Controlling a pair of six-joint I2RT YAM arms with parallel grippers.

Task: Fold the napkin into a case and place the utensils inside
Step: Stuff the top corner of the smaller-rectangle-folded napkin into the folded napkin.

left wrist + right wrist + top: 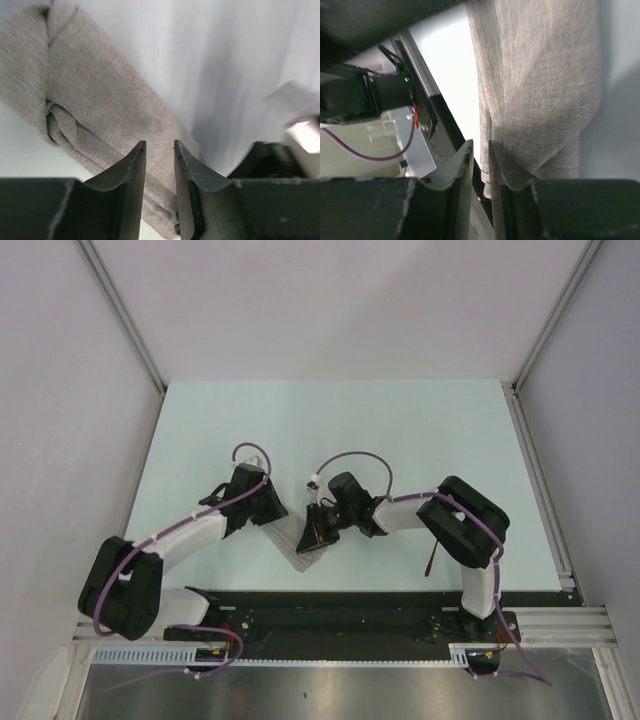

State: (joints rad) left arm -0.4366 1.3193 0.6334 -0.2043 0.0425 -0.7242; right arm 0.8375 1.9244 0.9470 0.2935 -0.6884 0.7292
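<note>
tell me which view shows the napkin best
The left wrist view: the napkin fills its left half, sharp enough to read the folds and weave. The right wrist view shows a broad, mostly sharp stretch of it running up from the right gripper. The top view shows it only small.

Napkin (100, 115) is matt woven cloth with a fine grainy weave, soft-looking, zero sheen. Left fingers (125, 190) and right fingers (452, 180) look like dark matt plastic, a bit scuffed and pale along the edges. Table (330, 430) is smooth and pale with a faint sheen. Fork (431, 560) reads as coppery metal. Front rail (560, 620) is bare silvery metal, and the cable (370, 158) is smooth purple plastic.
</note>
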